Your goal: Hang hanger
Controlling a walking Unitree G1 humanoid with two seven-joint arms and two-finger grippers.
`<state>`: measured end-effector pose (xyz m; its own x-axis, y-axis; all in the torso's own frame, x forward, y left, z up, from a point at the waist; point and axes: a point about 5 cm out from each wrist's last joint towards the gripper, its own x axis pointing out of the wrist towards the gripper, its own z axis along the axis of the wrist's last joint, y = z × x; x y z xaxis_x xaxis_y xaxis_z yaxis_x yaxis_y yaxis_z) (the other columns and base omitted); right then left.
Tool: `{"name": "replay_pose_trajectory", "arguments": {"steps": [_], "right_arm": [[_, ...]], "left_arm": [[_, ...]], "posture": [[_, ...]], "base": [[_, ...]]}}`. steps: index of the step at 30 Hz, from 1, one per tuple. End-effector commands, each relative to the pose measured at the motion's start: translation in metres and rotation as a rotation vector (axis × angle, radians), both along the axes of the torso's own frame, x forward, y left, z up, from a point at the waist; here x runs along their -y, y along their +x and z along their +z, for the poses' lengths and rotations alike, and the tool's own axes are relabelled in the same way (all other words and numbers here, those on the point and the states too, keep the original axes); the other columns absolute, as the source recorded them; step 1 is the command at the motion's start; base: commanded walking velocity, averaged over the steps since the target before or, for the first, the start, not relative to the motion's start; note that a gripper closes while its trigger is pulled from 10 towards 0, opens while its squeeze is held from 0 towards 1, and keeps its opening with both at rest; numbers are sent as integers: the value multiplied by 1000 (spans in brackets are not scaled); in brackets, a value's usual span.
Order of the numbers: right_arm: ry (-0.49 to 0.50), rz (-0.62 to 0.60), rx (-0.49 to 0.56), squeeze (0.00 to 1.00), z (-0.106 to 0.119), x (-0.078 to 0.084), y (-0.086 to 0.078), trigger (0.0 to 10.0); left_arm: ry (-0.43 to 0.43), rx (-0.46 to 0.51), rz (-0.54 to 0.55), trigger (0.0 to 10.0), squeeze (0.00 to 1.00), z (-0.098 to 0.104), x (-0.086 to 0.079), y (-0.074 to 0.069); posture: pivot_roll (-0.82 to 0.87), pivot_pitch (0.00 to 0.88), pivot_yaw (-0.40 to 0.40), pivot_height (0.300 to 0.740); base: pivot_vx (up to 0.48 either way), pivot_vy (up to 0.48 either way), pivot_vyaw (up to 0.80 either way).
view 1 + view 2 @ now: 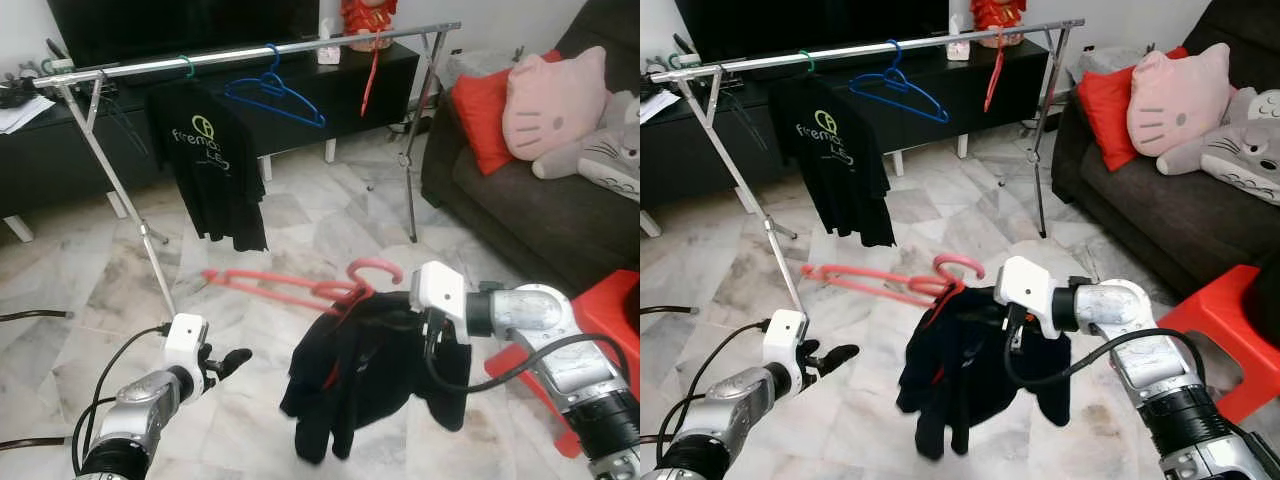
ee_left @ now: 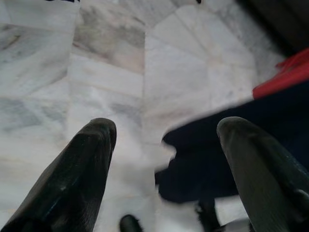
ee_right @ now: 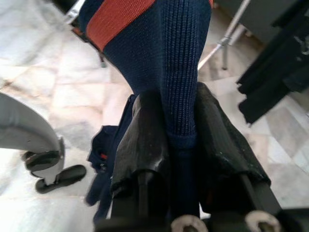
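Garment: a dark knitted top (image 1: pixel 360 375) with a red-orange stripe, draped on a pink hanger (image 1: pixel 300 287), carried in the air in front of me, above the marble floor (image 1: pixel 330 215) and well short of the clothes rail (image 1: pixel 250 48). My right gripper (image 3: pixel 181 145) has its two black fingers pressed together on a fold of the knit just under the hanger's neck, which is why the cloth bunches there and the rest hangs loose below; I judge the pinch takes the hanger along only through the fabric, so it may tip or slide. The hanger lies nearly level, one arm sticking out toward my left, its hook (image 1: pixel 375 270) curled upward and free, as it must be to go over the bar. My left gripper (image 1: pixel 228 362) sits low and apart from the load, fingers spread wide and holding nothing, pointing toward the garment's hem, placed, I judge, to steady it if needed. Rail stock: a black printed T-shirt (image 1: pixel 212 165) on a green hook, an empty blue hanger (image 1: pixel 275 95), and a red hanger (image 1: pixel 370 75) hanging further right. Open bar between the blue and red ones looks the likeliest berth. Hanging not yet done; approach and lift remain. Surroundings: dark sofa (image 1: pixel 540 200) with cushions to my right, red stool (image 1: pixel 610 310) beside my right arm.
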<state>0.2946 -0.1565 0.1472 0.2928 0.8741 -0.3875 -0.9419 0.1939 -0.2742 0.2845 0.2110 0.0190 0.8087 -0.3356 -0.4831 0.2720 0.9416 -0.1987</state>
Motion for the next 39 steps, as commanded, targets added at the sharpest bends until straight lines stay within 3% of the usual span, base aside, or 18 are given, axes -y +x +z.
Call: {"name": "replay_pose_trajectory", "arguments": {"steps": [1, 6, 8, 12, 13, 17, 23, 28, 30, 34, 39], "right_arm": [[19, 69, 15, 0, 8, -10, -3, 10000], [35, 110, -3, 0, 8, -17, -6, 10000], [37, 180, -30, 0, 8, -24, -12, 10000], [39, 186, -33, 0, 7, -25, -13, 10000], [40, 196, -36, 0, 7, -26, -13, 10000], [45, 258, -48, 0, 7, -33, -18, 10000], [77, 372, -50, 0, 17, -42, -26, 10000], [40, 423, -52, 0, 18, -38, -27, 10000], [51, 414, -44, 0, 21, -35, -24, 10000], [71, 399, -35, 0, 27, -32, -20, 10000], [57, 386, -22, 0, 30, -31, -14, 10000]], "left_arm": [[-58, -7, 6, 10000, 0, -3, -8, -7], [-143, 15, -22, 10000, 0, 1, -6, -9], [-190, 61, -118, 10000, 0, 9, 0, -10], [-206, 62, -204, 10000, 0, 13, 3, -14], [-204, 44, -279, 10000, 0, 15, 5, -18], [-150, 2, -393, 10000, 0, 16, 2, -26], [-55, 8, -380, 10000, 0, 14, -3, -21], [53, 7, -332, 10000, 0, 6, -8, -20], [78, 7, -255, 10000, 0, 0, -12, -20], [2, -18, -265, 10000, 0, -7, -8, -27], [-166, -84, -328, 10000, 0, -16, -1, -41]], "posture": [[-141, 46, -26, 740], [-139, 42, -28, 740], [-137, 35, -31, 740], [-137, 27, -32, 740], [-136, 24, -32, 740], [-135, 6, -31, 740], [-128, 2, -32, 740], [-127, 8, -39, 740], [-128, 10, -41, 740], [-130, 14, -41, 740], [-136, 29, -47, 740]], "base": [[0, 0, 0], [0, 0, 0], [0, 0, 0], [0, 0, 0], [0, 0, 0], [0, 0, 0], [0, 0, 0], [0, 0, 0], [0, 0, 0], [0, 0, 0], [0, 0, 0]]}}
